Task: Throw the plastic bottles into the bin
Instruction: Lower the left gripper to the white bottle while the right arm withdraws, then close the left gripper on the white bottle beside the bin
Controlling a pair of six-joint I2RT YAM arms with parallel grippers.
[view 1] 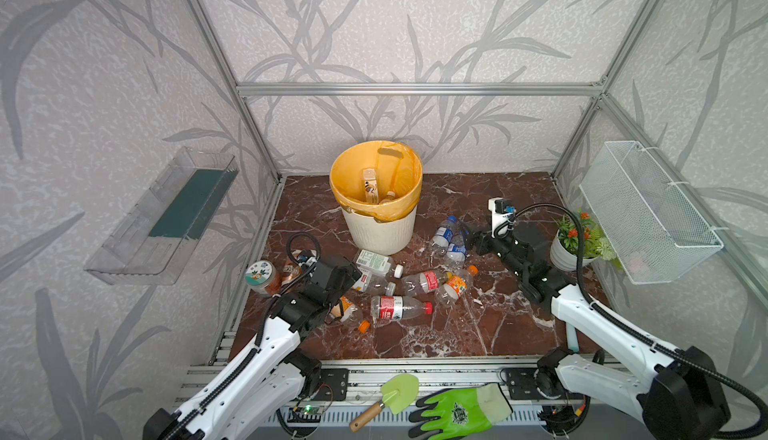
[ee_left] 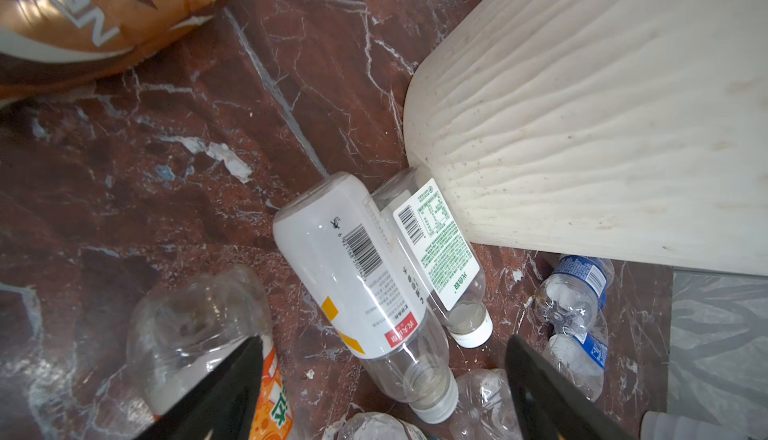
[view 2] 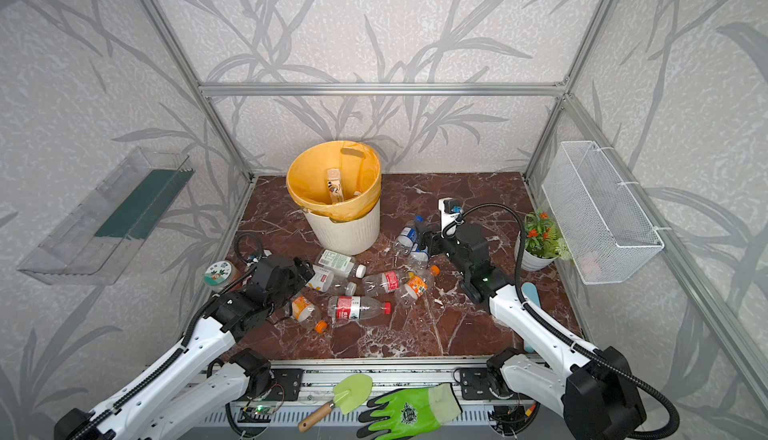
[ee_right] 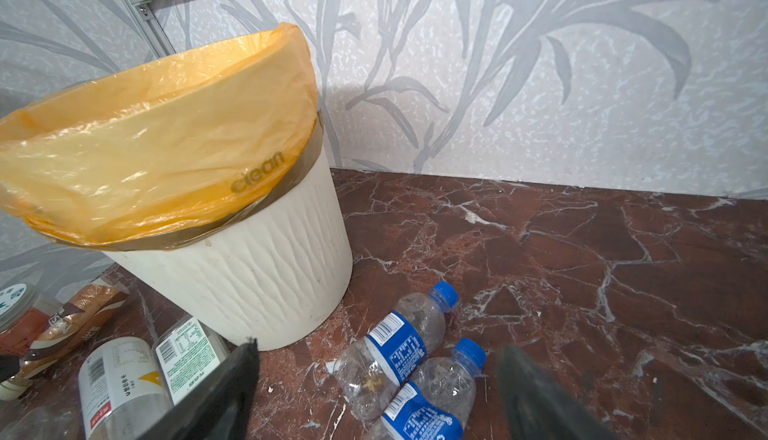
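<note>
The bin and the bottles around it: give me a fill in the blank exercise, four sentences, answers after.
1. In the right wrist view, the word printed on the bag lining the bin is ____.
2. The two small bottles ahead of the open right pincer both have ____ caps.
3. The red-labelled bottle nearest the front edge lies on its side and has a ____ cap.
4. The potted plant stands on the robot's ____ side.

Missing words: clean; blue; red; right.

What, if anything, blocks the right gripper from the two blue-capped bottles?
Probably nothing: the right gripper is open right by the blue-capped bottles, which lie side by side on bare tabletop, clear of the bin.
</note>
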